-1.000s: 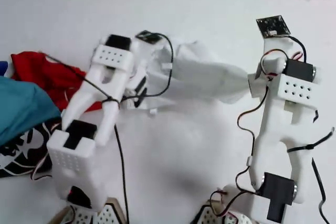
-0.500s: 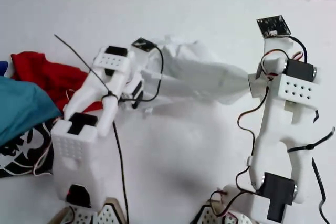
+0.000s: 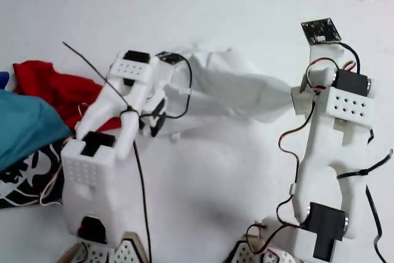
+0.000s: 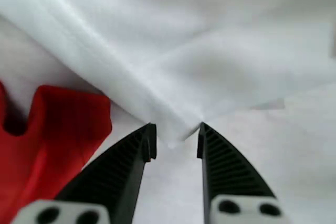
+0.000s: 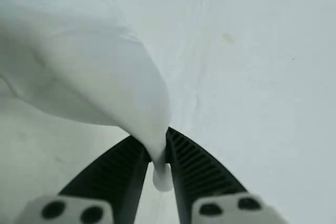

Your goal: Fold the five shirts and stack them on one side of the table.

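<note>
Right, count them up: two grippers, and one white shirt [image 3: 234, 87] strung between them mid-table. On the left side of the table [image 3: 203, 23] sits a pile of three: a red shirt [image 3: 52, 87], a teal shirt [image 3: 24, 124] lapping over it, and a black shirt [image 3: 24, 177] with white print. A blue sliver [image 3: 3, 80] shows at the very edge, too little to call. From above, the white shirt is a rumpled band, bunched up by the left arm and tapering toward the right arm. The wrist views give us the fingers. The right gripper [image 5: 157, 153] is clamped on a drawn-out tip of white cloth, with a nub poking out between the fingers. The left gripper [image 4: 174, 132] stands parted, and the point of a white fold sits between its tips, unsqueezed. The red shirt lies just beside that fold.
</note>
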